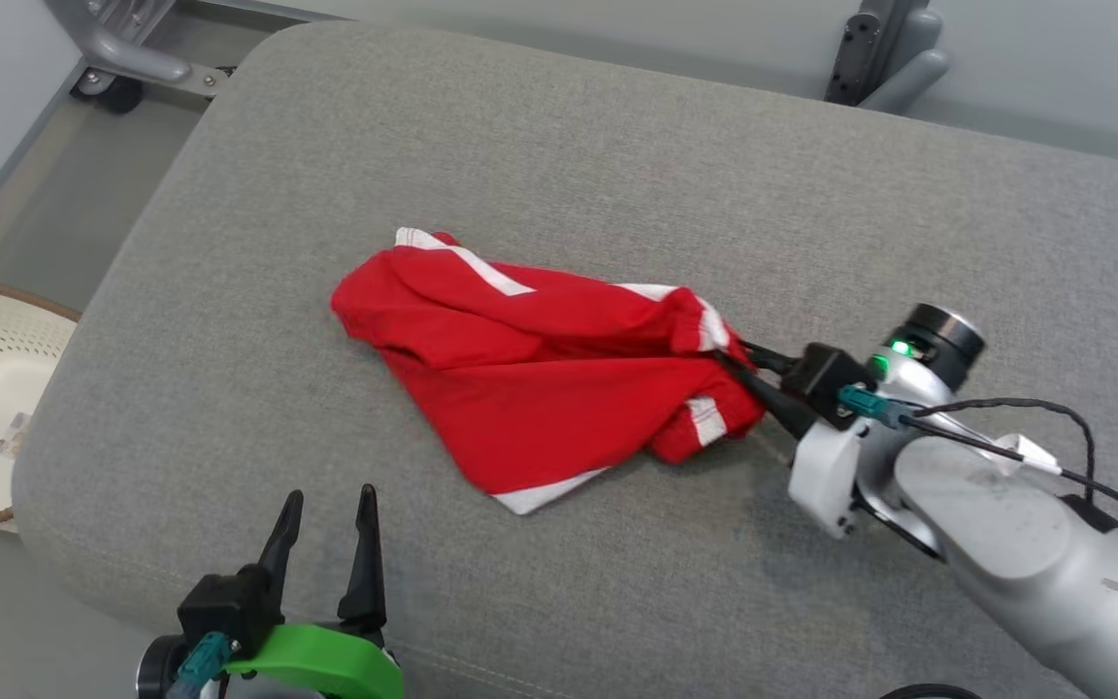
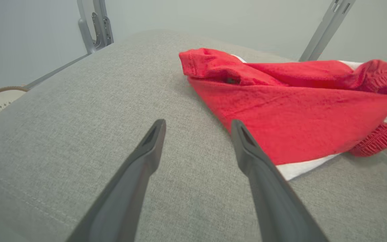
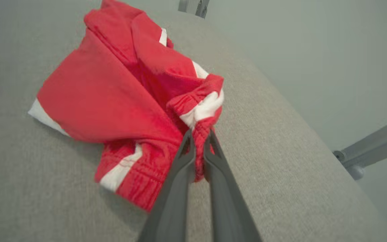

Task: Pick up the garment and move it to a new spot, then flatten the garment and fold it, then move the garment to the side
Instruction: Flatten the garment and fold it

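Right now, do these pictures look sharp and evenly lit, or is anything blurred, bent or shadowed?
Head view: soft, even light, no glare, a faint shadow under the garment on the grey cushion. Left wrist view: the wide lens bulges the cushion, and the open left claw looms large and soft-edged. Right wrist view: the right claw, shut on the garment, blurs toward the bottom edge.

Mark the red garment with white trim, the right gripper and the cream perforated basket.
Red garment with white trim (image 1: 530,388): head view, flat red middle panel.
Right gripper (image 3: 199,135): right wrist view, midway between fingertips pinching the elastic edge.
Cream perforated basket (image 1: 25,296): head view, brown rim.
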Motion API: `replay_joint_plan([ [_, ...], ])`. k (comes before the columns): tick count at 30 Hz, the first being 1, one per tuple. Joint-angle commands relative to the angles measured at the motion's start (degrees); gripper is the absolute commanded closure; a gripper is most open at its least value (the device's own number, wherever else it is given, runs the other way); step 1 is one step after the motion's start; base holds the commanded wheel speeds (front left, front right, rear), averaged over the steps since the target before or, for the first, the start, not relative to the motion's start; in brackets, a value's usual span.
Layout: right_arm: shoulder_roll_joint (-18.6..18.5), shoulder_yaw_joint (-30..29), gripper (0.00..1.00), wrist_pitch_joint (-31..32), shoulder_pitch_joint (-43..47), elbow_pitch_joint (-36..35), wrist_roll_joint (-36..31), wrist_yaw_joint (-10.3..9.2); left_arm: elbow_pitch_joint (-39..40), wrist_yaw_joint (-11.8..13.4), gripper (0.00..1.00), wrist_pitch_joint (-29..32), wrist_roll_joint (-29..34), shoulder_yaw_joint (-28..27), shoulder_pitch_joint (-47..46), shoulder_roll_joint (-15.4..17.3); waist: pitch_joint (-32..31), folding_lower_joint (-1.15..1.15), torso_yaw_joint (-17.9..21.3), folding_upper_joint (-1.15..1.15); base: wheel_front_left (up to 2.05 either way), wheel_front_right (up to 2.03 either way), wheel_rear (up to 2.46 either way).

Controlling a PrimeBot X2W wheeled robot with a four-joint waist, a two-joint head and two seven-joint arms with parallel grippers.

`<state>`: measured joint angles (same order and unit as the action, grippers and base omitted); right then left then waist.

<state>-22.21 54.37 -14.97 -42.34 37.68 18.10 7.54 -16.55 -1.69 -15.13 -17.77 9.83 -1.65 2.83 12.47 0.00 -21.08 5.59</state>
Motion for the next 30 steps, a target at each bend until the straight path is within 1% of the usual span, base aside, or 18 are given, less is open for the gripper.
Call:
replay_joint_plan([
  [1,-1.07,-0.69,1.00,-0.10,1.08,1.20,1.06,-0.12,0.17,-0.17,0.00,0.03,0.37,0.17,-0.97,0.14,2.55,0.00,3.26,-0.01,0.00,0.00,0.00],
  [2,-2.72,-3.01,0.83,-0.10,1.55,3.59,1.79,-0.12,0.03,-0.39,0.00,0.04,0.80,0.18,-1.75,0.15,3.09,0.00,4.59,-0.01,0.00,0.00,0.00],
  [3,-3.22,-4.92,0.71,-0.10,1.85,4.76,2.27,-0.12,-0.18,-0.53,0.00,0.04,1.10,0.19,-2.07,0.16,3.25,0.00,5.23,-0.01,0.00,0.00,0.00],
  [5,-3.71,-9.35,0.69,-0.10,2.11,6.62,1.95,-0.12,-0.51,-0.65,0.00,0.04,1.34,0.07,-2.57,0.17,3.38,0.00,6.43,-0.01,0.00,0.00,0.00],
  [6,-3.80,-11.96,0.62,-0.10,2.24,7.52,1.39,-0.12,-0.73,-0.74,0.00,0.04,1.59,0.13,-2.75,0.16,3.34,0.00,6.96,-0.01,0.00,0.00,0.00],
  [7,-3.82,-15.10,0.29,-0.10,2.43,8.67,0.72,-0.12,-0.87,-0.81,0.00,0.03,1.65,0.13,-2.92,0.15,3.24,0.00,7.44,-0.01,0.00,0.00,0.00],
  [8,-3.49,-17.83,0.00,-0.10,2.85,9.94,-0.33,-0.12,-1.03,-0.90,0.00,0.04,1.79,0.17,-3.03,0.16,3.02,0.00,7.87,-0.01,0.00,0.00,0.00],
  [11,-1.27,-25.51,0.00,-0.10,3.60,8.91,-3.48,-0.11,-1.27,-0.83,0.00,0.04,2.05,0.00,-2.78,0.17,2.11,0.00,9.20,-0.01,0.00,0.00,0.00],
  [13,-0.29,-29.32,0.00,-0.10,5.24,7.17,-5.96,-0.12,-1.60,-0.87,0.00,0.04,2.22,-0.33,-2.19,0.19,1.18,0.00,10.16,-0.01,0.00,0.00,0.00],
  [16,2.43,-33.67,0.00,-0.10,7.99,3.85,-8.37,-0.12,-1.89,-1.04,0.00,0.03,2.52,-1.13,-1.12,0.17,-0.60,0.00,11.61,-0.01,0.00,0.00,0.00],
  [17,2.43,-33.67,0.00,-0.10,7.99,3.85,-8.37,-0.12,-1.89,-1.04,0.00,0.03,2.52,-1.13,-1.12,0.17,-0.60,0.00,11.61,-0.01,0.00,0.00,0.00],
  [21,5.51,-35.44,0.00,-0.10,13.04,-1.97,-9.00,-0.12,-2.02,-1.13,0.00,0.04,2.70,-1.85,-0.12,0.17,-2.88,0.00,13.42,-0.01,0.00,0.00,0.00],
  [27,8.06,-32.83,0.00,-0.10,21.48,-8.15,-6.64,-0.12,-1.79,-1.20,0.00,0.04,2.52,-2.58,1.52,0.17,-4.89,0.00,15.87,-0.01,0.00,0.00,0.00],
  [30,8.23,-31.32,0.00,-0.10,25.17,-9.52,-5.23,-0.12,-1.58,-1.20,0.00,0.03,2.53,-2.62,1.68,0.17,-4.93,0.00,16.57,-0.01,0.00,0.00,0.00],
])
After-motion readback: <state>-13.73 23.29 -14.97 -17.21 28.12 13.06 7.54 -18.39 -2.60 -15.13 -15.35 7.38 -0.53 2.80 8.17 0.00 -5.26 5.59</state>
